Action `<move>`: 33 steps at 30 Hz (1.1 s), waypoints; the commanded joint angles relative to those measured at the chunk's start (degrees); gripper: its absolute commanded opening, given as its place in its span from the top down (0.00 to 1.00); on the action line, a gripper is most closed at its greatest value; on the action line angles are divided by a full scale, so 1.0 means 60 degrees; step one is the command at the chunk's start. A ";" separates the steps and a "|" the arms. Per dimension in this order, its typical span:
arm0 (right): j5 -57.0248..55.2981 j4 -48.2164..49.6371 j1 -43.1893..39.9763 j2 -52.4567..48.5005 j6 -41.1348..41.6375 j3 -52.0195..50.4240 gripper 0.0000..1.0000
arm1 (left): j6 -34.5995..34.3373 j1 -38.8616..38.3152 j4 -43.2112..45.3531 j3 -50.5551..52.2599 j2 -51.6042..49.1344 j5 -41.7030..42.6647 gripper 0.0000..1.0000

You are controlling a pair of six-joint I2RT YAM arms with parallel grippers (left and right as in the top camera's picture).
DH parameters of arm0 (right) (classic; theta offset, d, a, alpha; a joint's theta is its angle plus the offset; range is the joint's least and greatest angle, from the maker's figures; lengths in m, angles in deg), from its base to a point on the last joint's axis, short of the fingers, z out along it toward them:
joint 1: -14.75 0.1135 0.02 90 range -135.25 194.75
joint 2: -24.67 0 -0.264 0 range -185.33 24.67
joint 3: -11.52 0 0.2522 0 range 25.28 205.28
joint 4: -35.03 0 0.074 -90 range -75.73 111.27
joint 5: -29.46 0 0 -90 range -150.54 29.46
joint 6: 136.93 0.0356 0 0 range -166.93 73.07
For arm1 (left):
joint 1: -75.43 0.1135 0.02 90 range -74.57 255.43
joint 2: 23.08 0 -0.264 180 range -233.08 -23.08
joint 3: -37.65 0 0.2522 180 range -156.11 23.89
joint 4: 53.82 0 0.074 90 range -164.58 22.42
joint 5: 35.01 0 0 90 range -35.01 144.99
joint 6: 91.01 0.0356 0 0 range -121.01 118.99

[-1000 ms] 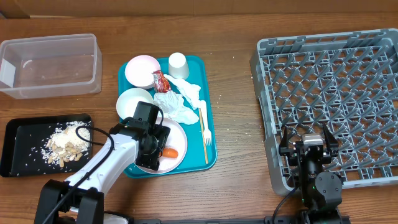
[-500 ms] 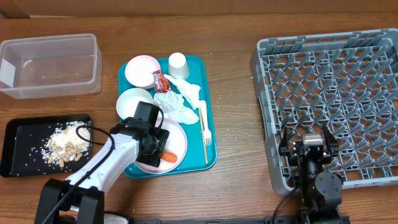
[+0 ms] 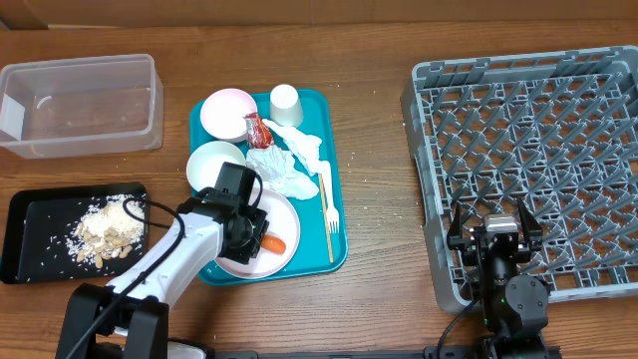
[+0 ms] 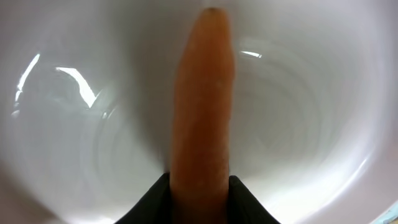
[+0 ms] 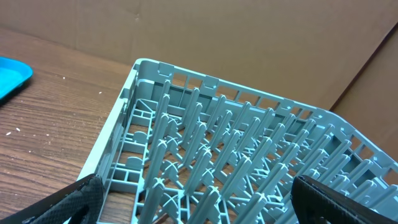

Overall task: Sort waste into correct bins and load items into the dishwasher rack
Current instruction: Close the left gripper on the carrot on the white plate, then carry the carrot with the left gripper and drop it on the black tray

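My left gripper [image 3: 261,242] is down on the white round plate [image 3: 286,263] at the front of the teal tray [image 3: 338,150]. It is shut on the orange carrot piece [image 3: 274,244]. In the left wrist view the carrot piece [image 4: 202,106] stands between the two black fingers [image 4: 152,199], which press on both its sides over the plate [image 4: 298,124]. Crumpled white napkins [image 3: 289,165] and a red-and-white wrapper [image 3: 257,130] lie on the tray. My right gripper [image 3: 495,229] stands open over the near left corner of the grey dishwasher rack [image 3: 528,120], with only rack pegs [image 5: 217,143] between its fingers.
Two white bowls [image 3: 228,113] [image 3: 214,165], a white cup [image 3: 285,104] and a pale fork [image 3: 327,209] are on the teal tray. A clear tub [image 3: 80,105] stands at the back left. In front of it, a black tray [image 3: 30,214] holds beige crumbs [image 3: 105,229].
The left gripper's fingers have closed from wide apart onto the carrot piece on the plate. The right arm has not moved.
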 commanded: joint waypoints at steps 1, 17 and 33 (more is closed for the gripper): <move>-0.0062 0.0062 -0.0025 -0.0004 0.0004 -0.0091 0.00 | 0.1078 -0.0018 -0.0055 -0.0368 -0.0270 -0.0310 0.81; -0.0062 0.0062 -0.0025 -0.0004 0.0004 -0.0091 0.00 | 0.2295 0.0612 -0.2488 -0.2947 -0.0259 -0.0375 0.96; -0.0062 0.0062 -0.0025 -0.0004 0.0007 -0.0091 0.00 | 0.4222 0.6062 -0.4648 -0.4852 -0.0262 -0.0237 0.93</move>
